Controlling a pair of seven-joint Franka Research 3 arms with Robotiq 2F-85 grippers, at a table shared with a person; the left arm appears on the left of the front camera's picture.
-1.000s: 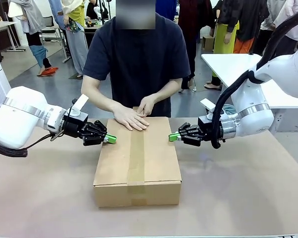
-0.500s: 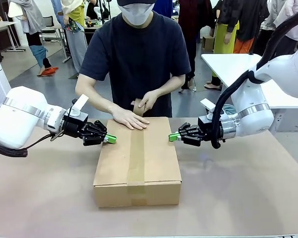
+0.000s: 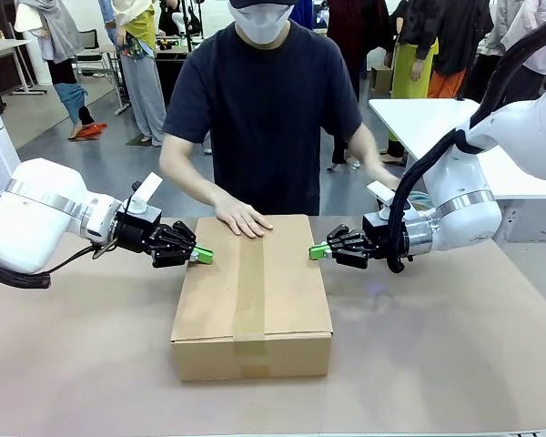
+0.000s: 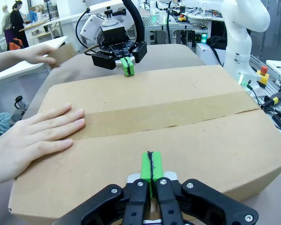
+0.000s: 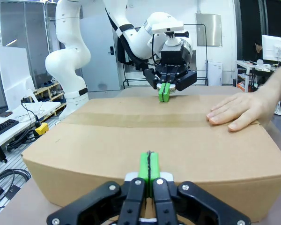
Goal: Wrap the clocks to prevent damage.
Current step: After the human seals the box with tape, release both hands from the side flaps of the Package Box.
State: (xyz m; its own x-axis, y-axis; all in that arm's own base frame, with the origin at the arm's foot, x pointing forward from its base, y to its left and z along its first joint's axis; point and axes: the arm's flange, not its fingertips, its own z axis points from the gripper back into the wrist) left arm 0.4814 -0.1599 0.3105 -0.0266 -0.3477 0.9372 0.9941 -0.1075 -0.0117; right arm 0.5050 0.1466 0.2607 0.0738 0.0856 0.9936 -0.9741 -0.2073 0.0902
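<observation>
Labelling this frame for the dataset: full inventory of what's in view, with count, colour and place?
cardboard box: one, brown, closed, middle of the table between the two grippers
tape strip: one, tan, along the box top's centre seam
tape roll piece: one, brown, in the person's raised hand off the box
table: one, brownish top
person's hand: one, flat on the box's far edge
left gripper: one, black with green pads, shut, at the box's left side
right gripper: one, black with green pads, shut, at the box's right side
</observation>
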